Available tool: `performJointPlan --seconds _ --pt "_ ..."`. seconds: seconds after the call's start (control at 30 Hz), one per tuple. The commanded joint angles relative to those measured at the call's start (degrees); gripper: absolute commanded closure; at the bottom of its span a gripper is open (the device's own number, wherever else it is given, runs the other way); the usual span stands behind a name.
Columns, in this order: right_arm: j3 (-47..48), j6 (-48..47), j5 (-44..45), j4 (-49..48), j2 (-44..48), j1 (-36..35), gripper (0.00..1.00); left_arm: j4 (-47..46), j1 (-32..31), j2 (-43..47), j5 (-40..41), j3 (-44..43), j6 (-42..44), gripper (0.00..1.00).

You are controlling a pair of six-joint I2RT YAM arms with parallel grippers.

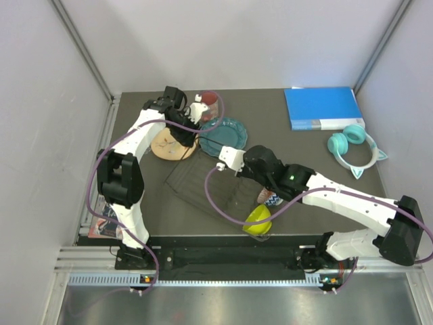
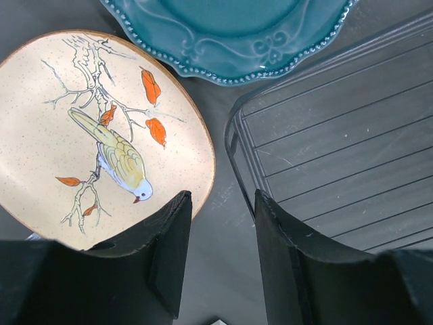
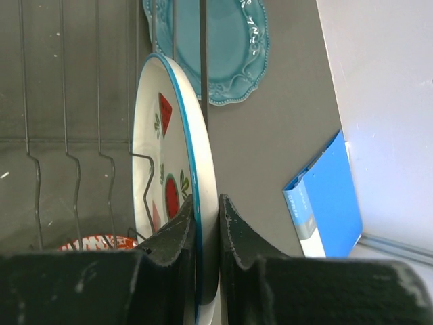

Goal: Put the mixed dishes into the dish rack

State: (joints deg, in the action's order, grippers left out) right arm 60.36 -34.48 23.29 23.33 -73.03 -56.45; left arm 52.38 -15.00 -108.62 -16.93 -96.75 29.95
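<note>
The right tool (image 3: 206, 206) pinches the rim of the white plate with red marks (image 3: 154, 152), upright on edge over the dish rack (image 3: 66, 157). The left tool (image 2: 222, 198) hangs with jaws apart and holding nothing above the counter (image 2: 216, 115), between the cream-yellow floral plate (image 2: 88, 135) and the rack's corner
</note>
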Motion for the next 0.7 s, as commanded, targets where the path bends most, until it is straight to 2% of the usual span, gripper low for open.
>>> performJointPlan --seconds 0.0,0.27,0.33,0.37,0.47,0.67 --pt "-2.5 -0.9 1.9 5.2 5.9 -0.1 1.0 -3.7 1.1 1.4 3.8 0.9 1.9 0.53" --pt "-5.1 3.0 4.2 11.3 9.3 -0.1 0.98 -3.6 1.2 1.5 4.0 0.9 1.9 0.53" --pt "-4.7 3.5 4.6 12.6 8.6 -0.1 0.87 -3.6 1.1 1.5 3.8 0.9 1.7 0.53" --pt "-4.5 4.2 4.7 13.9 8.3 -0.1 0.71 -3.5 1.1 1.5 3.7 0.9 1.6 0.53" --pt "-3.4 5.0 5.3 15.6 7.3 -0.1 0.54 -3.3 1.1 1.6 3.7 0.9 1.2 0.53" --pt "0.0 6.5 5.3 16.5 9.0 -0.1 0.4 -2.5 1.2 1.9 4.4 1.7 1.2 0.54"
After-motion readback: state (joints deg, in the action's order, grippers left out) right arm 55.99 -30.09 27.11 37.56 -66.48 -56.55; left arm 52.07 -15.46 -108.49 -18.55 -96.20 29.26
